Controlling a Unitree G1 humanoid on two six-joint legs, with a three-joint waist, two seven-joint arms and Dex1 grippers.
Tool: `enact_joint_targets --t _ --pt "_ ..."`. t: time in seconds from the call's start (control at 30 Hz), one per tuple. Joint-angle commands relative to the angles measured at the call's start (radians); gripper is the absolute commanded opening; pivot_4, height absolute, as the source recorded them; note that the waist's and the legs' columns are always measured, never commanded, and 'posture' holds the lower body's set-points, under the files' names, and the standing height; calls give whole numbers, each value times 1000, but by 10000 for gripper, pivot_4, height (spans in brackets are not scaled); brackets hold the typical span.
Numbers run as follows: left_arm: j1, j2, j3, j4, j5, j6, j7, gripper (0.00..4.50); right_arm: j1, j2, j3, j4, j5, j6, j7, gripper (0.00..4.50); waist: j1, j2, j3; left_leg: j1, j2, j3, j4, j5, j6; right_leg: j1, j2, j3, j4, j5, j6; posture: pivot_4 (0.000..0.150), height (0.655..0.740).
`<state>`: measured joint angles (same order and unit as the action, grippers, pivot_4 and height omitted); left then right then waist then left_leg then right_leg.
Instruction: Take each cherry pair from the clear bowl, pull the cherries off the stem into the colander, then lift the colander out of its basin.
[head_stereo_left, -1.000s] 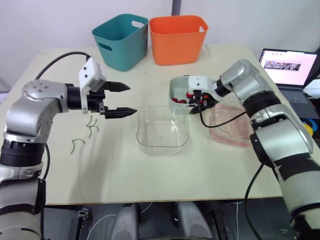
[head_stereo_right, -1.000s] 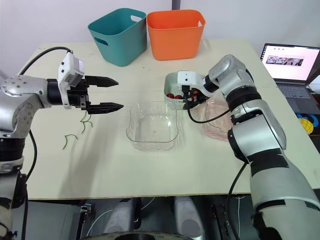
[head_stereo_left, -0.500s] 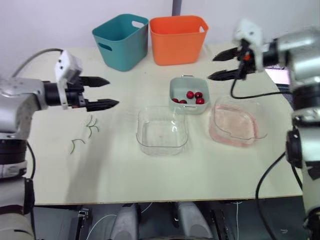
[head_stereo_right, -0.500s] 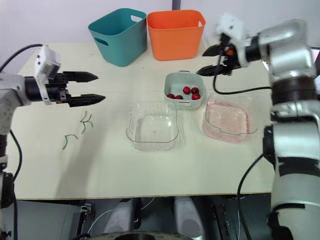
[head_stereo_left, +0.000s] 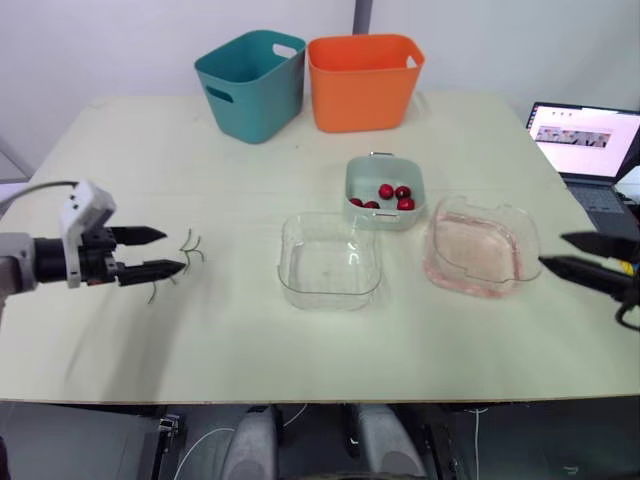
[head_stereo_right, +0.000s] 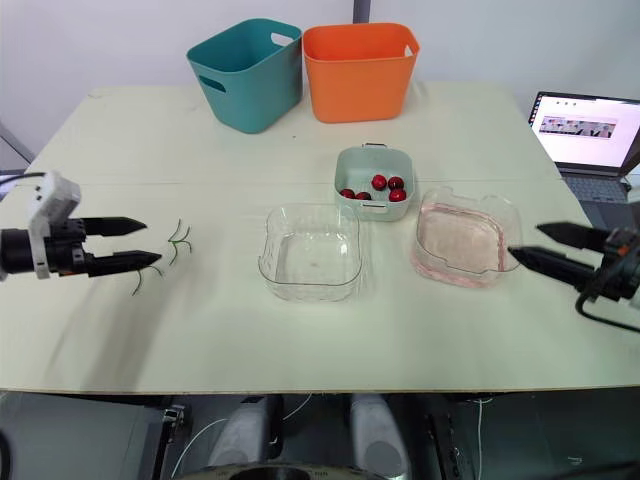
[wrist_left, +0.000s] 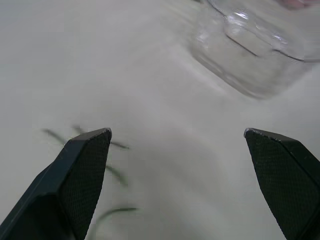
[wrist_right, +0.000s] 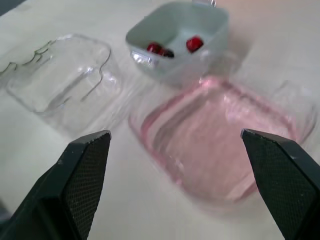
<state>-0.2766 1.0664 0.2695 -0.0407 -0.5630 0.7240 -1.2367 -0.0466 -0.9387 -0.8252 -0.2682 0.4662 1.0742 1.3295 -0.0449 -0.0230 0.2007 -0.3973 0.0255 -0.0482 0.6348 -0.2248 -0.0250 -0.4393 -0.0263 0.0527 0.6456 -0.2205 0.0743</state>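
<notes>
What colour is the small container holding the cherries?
The colander is pale mint green, clearest in the left eye view.

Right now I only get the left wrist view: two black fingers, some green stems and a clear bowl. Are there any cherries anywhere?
Observer: Yes, a few red cherries lie in a pale green colander just behind the clear bowl.
Operator: Is that colander sitting inside something?
Observer: No, it stands on the table, next to a pink basin, not in it.
Operator: And where is the other arm?
Observer: The right gripper hangs open just to the right of the pink basin, holding nothing.
</notes>
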Motion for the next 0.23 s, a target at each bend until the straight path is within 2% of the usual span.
enact_joint_targets --t 0.03,0.1,0.23 --pt "43 8 83 -58 -42 35 25 45000 56 5 -81 -37 67 -31 -13 44895 -4 0 0 5 0 1 -1 0 0 3 0 1 0 0 0 1500 7400" --pt "70 4 90 -72 -51 44 31 45000 85 0 -82 -24 83 -51 -28 44895 -8 0 0 10 1 3 -3 0 0 7 0 1 -2 -1 -1 1500 7400" --pt "85 1 100 -73 -70 62 41 45000 123 -21 -58 3 96 -104 -46 44895 -9 0 0 9 1 2 -4 0 0 7 0 1 -5 -1 -2 1500 7400"
